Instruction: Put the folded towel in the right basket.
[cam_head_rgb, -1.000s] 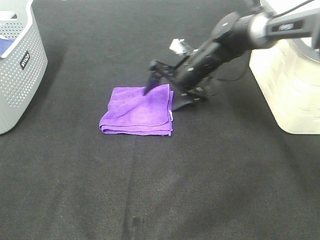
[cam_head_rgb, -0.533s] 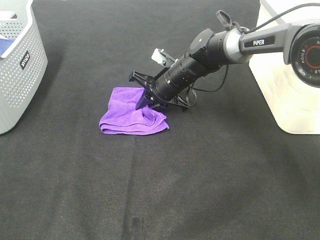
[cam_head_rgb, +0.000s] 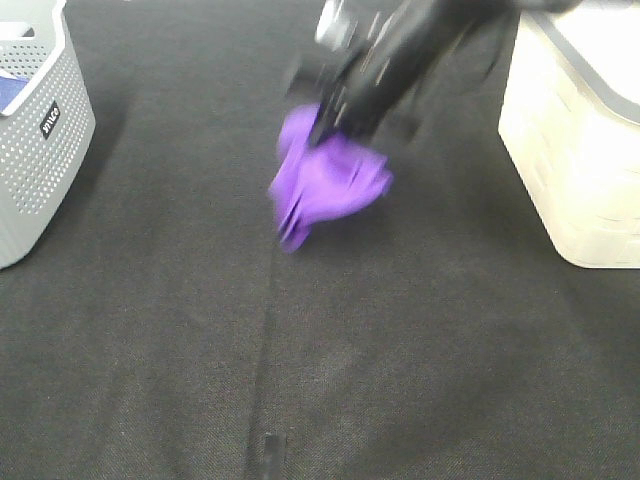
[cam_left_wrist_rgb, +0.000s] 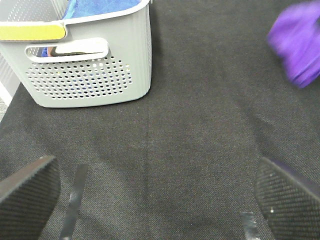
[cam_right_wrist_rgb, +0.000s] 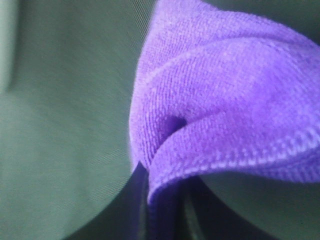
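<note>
- Since half a second ago the towel (cam_head_rgb: 325, 185) has left the tabletop (cam_head_rgb: 300, 380). It now hangs bunched in the air, higher and nearer the right basket (cam_head_rgb: 570, 160) than where it lay.
- Right fingers (cam_head_rgb: 335, 112) pinch it at its top, and the wrist view shows purple cloth gathered into the dark gap between them. Motion blur smears the high view, so how deep the bite goes cannot be told.
- Left fingers (cam_left_wrist_rgb: 28, 192) are spread wide over bare tabletop near the left basket (cam_left_wrist_rgb: 90, 75), holding nothing.
- Step in hand: the carry. The towel is between the two baskets, well short of the right one.
- To do it well, the arm should keep the pinch firm and lift until the drooping lower corner would clear the rim. It should let go only above the opening, so the cloth drops inside and does not drape over the wall.
- The fold looks partly lost, and a slower swing should limit further flapping.
</note>
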